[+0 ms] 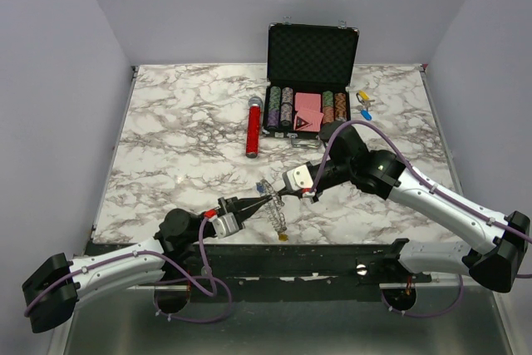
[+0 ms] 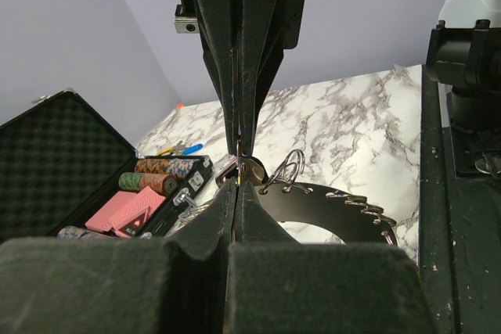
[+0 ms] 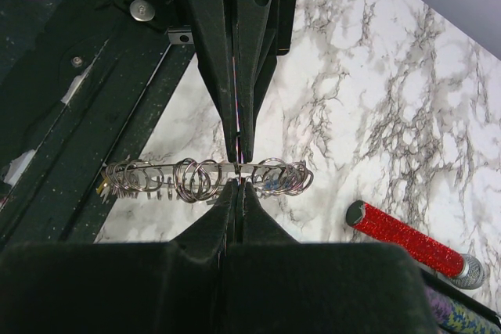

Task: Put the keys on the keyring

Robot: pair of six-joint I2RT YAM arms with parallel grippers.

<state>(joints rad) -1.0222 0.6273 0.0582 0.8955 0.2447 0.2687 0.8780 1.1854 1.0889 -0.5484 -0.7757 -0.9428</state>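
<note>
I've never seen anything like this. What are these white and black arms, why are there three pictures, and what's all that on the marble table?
These are two robot arms bolted at the table's near edge. The wide picture comes from a fixed camera above and behind them; the other two come from cameras on each wrist, looking along the fingers. Each arm ends in a two-finger gripper. The left gripper and right gripper meet over the marble table, both shut on the keyring, a thin metal ring strung with small rings and keys. Further back lie a glittery red cylinder, an open black case of poker chips, and small blue and yellow tags.
</note>
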